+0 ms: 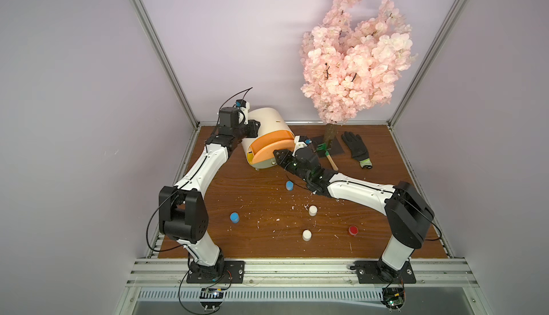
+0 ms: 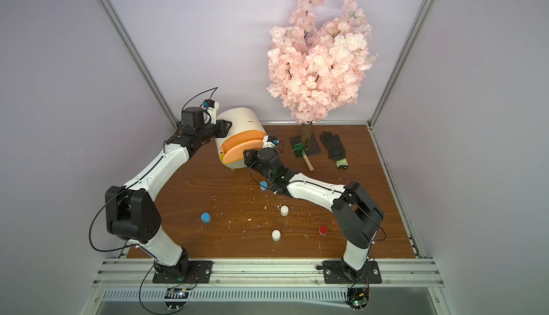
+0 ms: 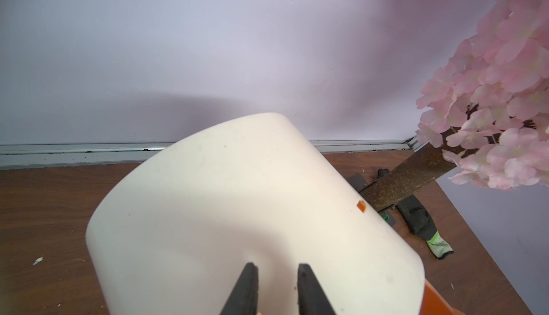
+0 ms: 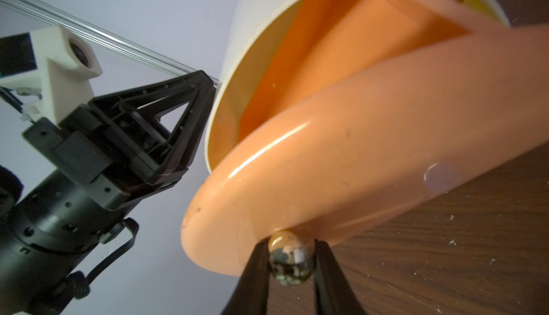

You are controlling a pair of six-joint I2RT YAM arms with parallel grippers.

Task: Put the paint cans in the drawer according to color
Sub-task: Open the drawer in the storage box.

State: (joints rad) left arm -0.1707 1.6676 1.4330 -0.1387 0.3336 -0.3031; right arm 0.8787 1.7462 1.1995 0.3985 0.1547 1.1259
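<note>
Grip on the round gold knob (image 4: 291,261) of the peach drawer (image 1: 269,150) belonged to the right gripper (image 4: 290,243), clamped on it with the drawer standing partly out. The rounded cream plastic cabinet (image 1: 267,122) sat tilted at 11 o'clock on the brown wooden table (image 1: 237,180). The left gripper (image 3: 277,267), jaws nearly together and holding nothing, lay against its shell. On the table stood a blue-topped can (image 1: 289,185) near centre, a second blue-topped can (image 1: 234,217) at 8, a cream-white can (image 1: 312,210) and a second cream-white can (image 1: 306,234) toward 6, and a red can (image 1: 353,229) at 4.

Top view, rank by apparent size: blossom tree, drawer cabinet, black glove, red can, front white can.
1. blossom tree
2. drawer cabinet, partly hidden
3. black glove
4. red can and front white can: they look alike, so not ranked.
</note>
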